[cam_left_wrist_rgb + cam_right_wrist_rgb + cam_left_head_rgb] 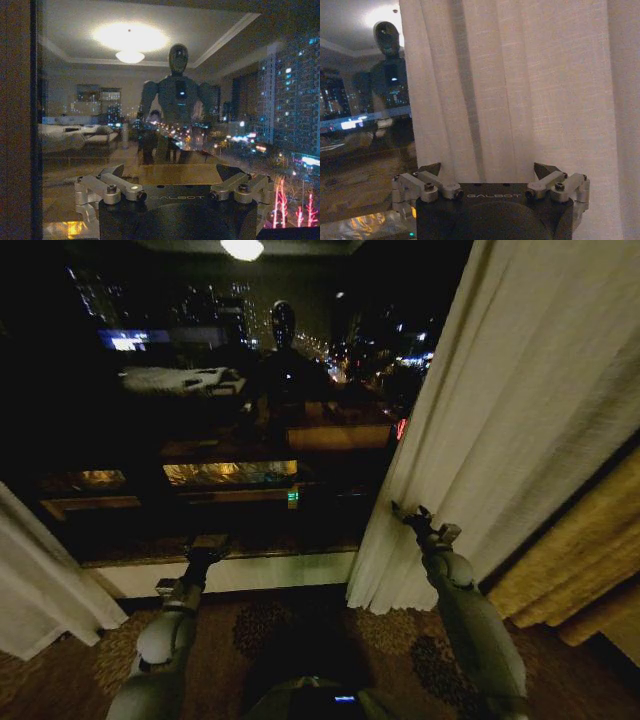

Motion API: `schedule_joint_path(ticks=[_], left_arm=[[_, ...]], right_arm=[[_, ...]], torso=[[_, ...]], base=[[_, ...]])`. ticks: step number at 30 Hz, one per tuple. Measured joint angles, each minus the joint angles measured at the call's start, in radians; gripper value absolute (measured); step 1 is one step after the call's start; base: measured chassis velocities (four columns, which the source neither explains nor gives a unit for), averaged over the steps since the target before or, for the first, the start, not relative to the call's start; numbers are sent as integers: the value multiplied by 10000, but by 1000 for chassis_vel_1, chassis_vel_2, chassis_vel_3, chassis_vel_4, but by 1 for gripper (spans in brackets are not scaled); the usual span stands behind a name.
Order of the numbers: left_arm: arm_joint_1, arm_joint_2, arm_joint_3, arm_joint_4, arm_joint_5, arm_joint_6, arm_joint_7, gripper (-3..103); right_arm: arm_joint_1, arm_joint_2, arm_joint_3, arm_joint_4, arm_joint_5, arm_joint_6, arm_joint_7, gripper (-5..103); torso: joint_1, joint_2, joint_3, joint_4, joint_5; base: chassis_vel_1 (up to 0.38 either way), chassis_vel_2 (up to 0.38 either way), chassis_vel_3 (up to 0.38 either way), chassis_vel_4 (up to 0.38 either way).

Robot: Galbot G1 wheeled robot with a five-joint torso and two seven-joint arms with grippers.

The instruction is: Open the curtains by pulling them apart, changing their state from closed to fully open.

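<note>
My right tool is wide open and empty, just in front of the right curtain, whose folds run up and down.

Both arms reach forward and slightly upward from the shoulders, elbows nearly straight. The left end effector is held low at the left with its fingers spread wide. The right end effector sits higher at the right, fingers likewise apart with nothing between them.

Grey rounded arms; black wrist housings marked GALBOT, silver screwed linkages.
</note>
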Motion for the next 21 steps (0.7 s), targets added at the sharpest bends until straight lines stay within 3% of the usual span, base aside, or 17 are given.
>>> schedule_joint_path(ticks=[1, 5, 9, 11, 14, 17, 20, 21], left_arm=[[0, 0, 0, 21, 0, -7, 0, 100], [4, 0, 0, 52, 0, -36, 0, 100], [4, 8, 1, 70, -1, -60, 1, 100], [-4, 12, 5, 79, -2, -64, 1, 100], [-30, 12, 33, 98, -4, -73, 4, 100], [-48, 8, 44, 106, -5, -77, 5, 100], [-56, 7, 42, 122, -16, -94, 6, 100], [-56, 7, 42, 122, -16, -94, 6, 100]], right_arm=[[51, 3, -24, -69, -20, 0, 0, 102], [168, 8, -43, -254, -110, 1, 0, 96], [179, -6, -44, -294, -164, 18, 2, 76], [178, -10, -44, -294, -177, 21, 2, 76], [173, -18, -43, -267, -208, 27, 9, 60], [172, -25, -42, -254, -215, 29, 15, 54], [168, -34, -40, -227, -218, 32, 21, 38], [168, -34, -40, -227, -218, 32, 21, 38]], torso=[[1, 0, 0, 0, 0], [0, 0, 0, 0, 0], [0, 0, 0, -1, 0], [0, 0, 0, -1, 1], [0, 0, 0, -1, 0], [0, 0, 0, 0, 1], [0, 0, 0, 0, 0], [0, 0, 0, 0, 0]], base=[[0, 0, 0, 0], [0, 0, 0, 0], [0, 0, 0, 0], [0, 0, 0, 0], [0, 0, 0, 0], [0, 0, 0, 0], [0, 0, 0, 0], [0, 0, 0, 0]])
